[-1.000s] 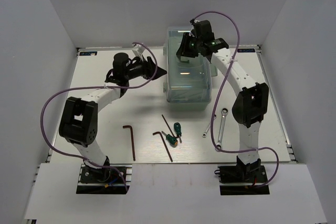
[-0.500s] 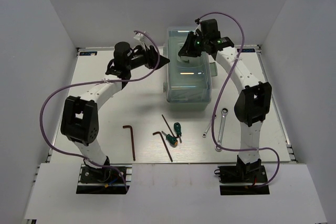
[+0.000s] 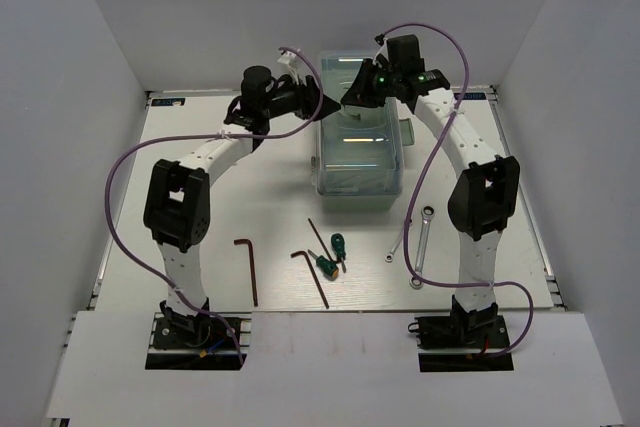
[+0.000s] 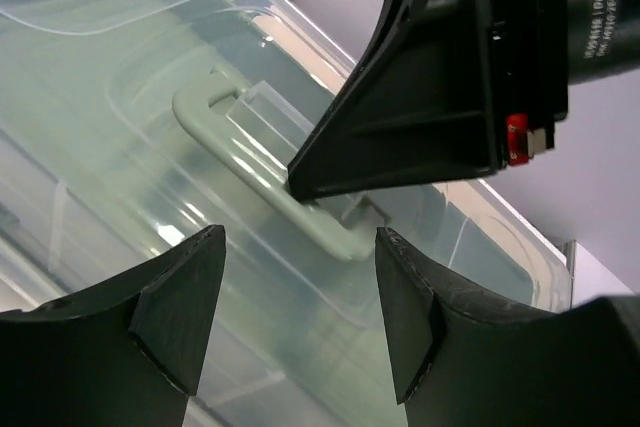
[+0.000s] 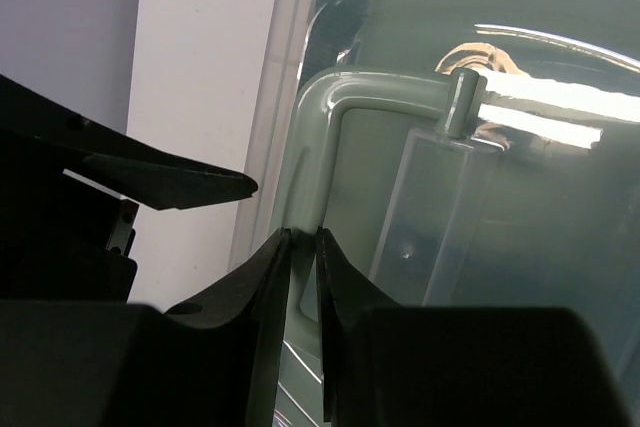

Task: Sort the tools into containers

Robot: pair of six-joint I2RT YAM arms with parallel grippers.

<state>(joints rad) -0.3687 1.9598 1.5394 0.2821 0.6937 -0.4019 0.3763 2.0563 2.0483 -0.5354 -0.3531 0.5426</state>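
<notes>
- The toolbox (image 3: 358, 162) stands shut at the table's (image 3: 200, 227) 12 o'clock. What lies in its trays cannot be told through the translucent lid.
- The right gripper (image 5: 302, 247) is clenched on the pale-green handle (image 5: 318, 137).
- The left gripper (image 4: 300, 237) hangs released at the box's 10 o'clock.
- Wrenches (image 3: 423, 237), screwdrivers (image 3: 325, 265) and hex keys (image 3: 248, 267) lie on the table at its 6 o'clock.

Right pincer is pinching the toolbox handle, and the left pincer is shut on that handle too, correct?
Not quite. The left pincer is open, its fingers spread apart and gripping nothing, as the left wrist view shows. The right pincer is indeed pinching the toolbox handle.
</notes>
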